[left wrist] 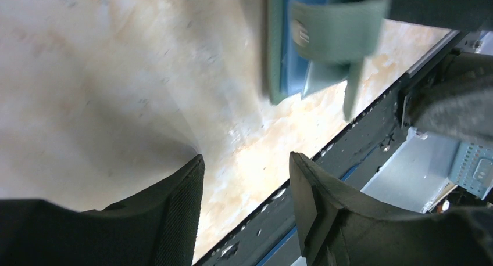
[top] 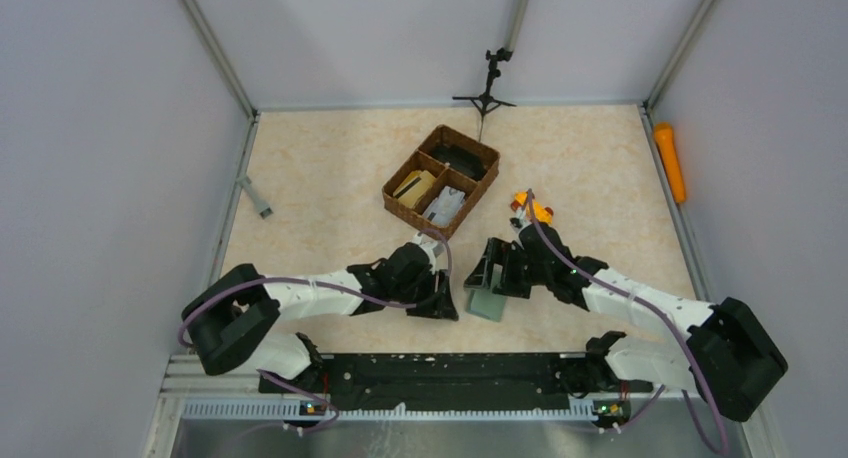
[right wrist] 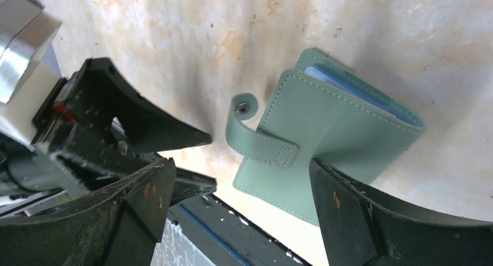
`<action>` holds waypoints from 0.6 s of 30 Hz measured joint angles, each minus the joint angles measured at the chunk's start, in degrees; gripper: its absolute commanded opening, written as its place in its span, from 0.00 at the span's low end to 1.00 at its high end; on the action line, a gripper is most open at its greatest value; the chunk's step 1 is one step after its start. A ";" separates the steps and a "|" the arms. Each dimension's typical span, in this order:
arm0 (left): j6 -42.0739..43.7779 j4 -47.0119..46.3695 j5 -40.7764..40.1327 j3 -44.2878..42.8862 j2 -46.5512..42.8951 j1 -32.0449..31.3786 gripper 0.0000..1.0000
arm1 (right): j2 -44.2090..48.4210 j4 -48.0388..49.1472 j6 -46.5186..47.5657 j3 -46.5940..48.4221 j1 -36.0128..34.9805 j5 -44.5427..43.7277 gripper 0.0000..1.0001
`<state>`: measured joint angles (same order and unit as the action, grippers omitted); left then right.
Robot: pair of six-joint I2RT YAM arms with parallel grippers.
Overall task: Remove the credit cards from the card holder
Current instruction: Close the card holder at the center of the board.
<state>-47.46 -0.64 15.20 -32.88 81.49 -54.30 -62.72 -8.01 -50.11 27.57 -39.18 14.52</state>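
The grey-green card holder [top: 487, 305] lies on the table between my two grippers, folded almost shut, and nothing grips it. Its snap strap [right wrist: 256, 139] hangs unfastened, and a blue-grey inner layer [right wrist: 349, 87] shows at the open edge. I cannot make out separate credit cards inside it. My right gripper [right wrist: 241, 167] is open just above the holder with its jaws wide. My left gripper [left wrist: 247, 179] is open over bare table, with the holder [left wrist: 317, 42] a little beyond its tips. In the top view the left gripper [top: 445, 303] sits just left of the holder and the right gripper [top: 498, 276] just behind it.
A brown wicker tray [top: 478, 190] stands behind the grippers, holding a yellow block with a thin dark strip [top: 410, 187] and pale flat pieces [top: 444, 206]. An orange toy block [top: 531, 209] lies right of it. The black base rail [top: 450, 370] runs along the near edge.
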 measured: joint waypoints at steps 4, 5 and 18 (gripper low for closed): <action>0.02 2.14 -0.83 2.10 -4.00 -0.37 0.55 | -5.14 1.38 0.07 1.79 -0.07 0.26 0.88; 0.02 2.36 -1.01 2.40 -4.96 -0.50 0.54 | -6.45 1.73 0.11 2.38 -0.09 0.11 0.88; 0.37 -3.69 1.46 -1.29 -8.70 -1.70 0.22 | -3.87 -4.09 4.66 8.22 0.04 -3.98 0.60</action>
<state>-47.09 -4.34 16.67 -34.17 72.79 -56.01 -66.59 -12.10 -45.45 35.79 -39.13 10.55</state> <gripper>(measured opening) 0.256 0.667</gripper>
